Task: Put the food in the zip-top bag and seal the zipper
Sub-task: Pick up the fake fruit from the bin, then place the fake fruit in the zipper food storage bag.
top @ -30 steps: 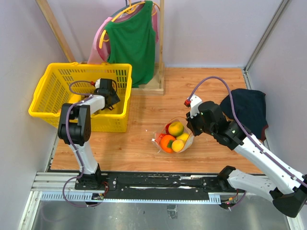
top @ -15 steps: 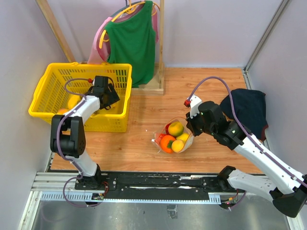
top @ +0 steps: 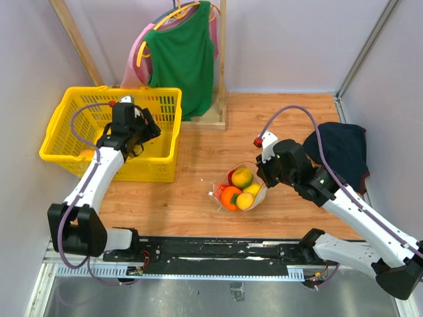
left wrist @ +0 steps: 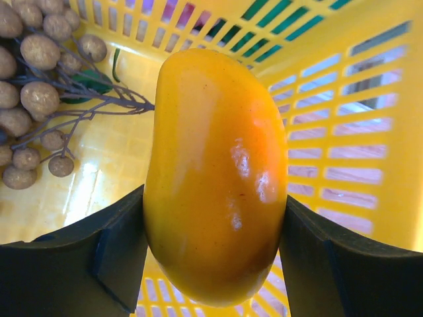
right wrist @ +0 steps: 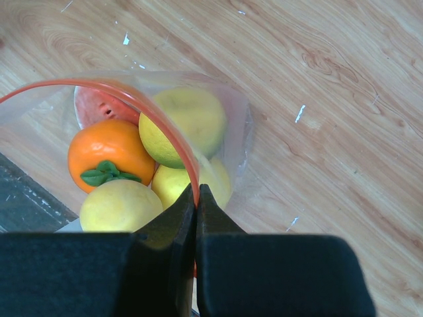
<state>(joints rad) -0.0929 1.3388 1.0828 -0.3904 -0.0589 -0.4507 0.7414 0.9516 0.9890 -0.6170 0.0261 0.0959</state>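
Note:
My left gripper (top: 134, 131) hovers over the yellow basket (top: 66, 135), shut on a glossy yellow-orange mango (left wrist: 215, 172) that fills the space between its dark fingers (left wrist: 99, 254). The clear zip-top bag (top: 239, 189) stands on the wooden table with its mouth open, holding several food pieces: an orange fruit with green leaves (right wrist: 109, 152), a yellow-green fruit (right wrist: 188, 119), a lemon (right wrist: 119, 206) and a red piece (right wrist: 92, 105). My right gripper (right wrist: 197, 193) is shut on the red-orange zipper (right wrist: 155, 119) at the bag's right rim.
A bunch of small brown fruits (left wrist: 36, 99) lies on the basket floor, and an orange piece (top: 86, 154) sits in its left corner. A rack with a green shirt (top: 182, 56) stands behind. A dark navy cloth (top: 340, 148) lies at the right wall.
My left arm has swung left and risen inside the basket, its elbow stretching out, with the mango in its jaws. The right arm and the bag have not moved.

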